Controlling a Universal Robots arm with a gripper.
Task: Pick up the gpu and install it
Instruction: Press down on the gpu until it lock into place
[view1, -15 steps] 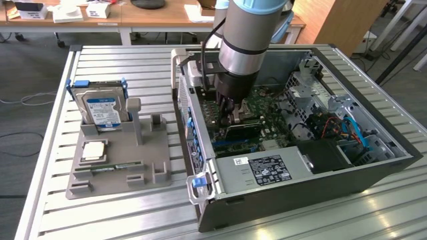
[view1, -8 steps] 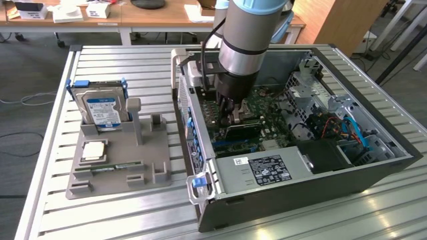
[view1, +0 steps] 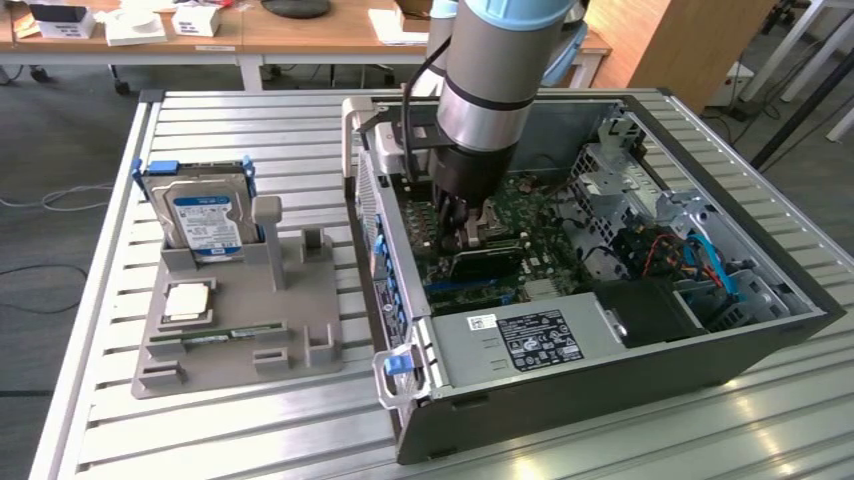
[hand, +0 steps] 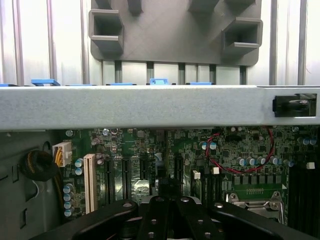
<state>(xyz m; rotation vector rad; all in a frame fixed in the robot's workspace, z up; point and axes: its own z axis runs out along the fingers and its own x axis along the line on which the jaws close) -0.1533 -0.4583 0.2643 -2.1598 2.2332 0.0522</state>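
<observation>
The slatted metal table (view1: 214, 420) carries an open computer case (view1: 587, 380) toward the exterior view's right and a grey parts holder (view1: 240, 330) toward that view's left. The arm (view1: 494, 90) reaches straight down into the case, over the green motherboard (view1: 534, 235). A grey power supply (view1: 534, 340) with a white label sits along the case's near edge. In the holder, a silver hard drive (view1: 203, 220) with a blue label stands upright, a square processor (view1: 187, 298) lies flat in front of it, and a narrow green memory stick (view1: 220, 335) lies nearer the camera.

The end effector (view1: 461, 235) sits low among the expansion slots; its black fingers (hand: 160, 210) look drawn close together around a thin dark edge that appears to be the gpu (view1: 474, 262), standing on edge on the motherboard just below the end effector. The hold itself cannot be made out for certain.
</observation>
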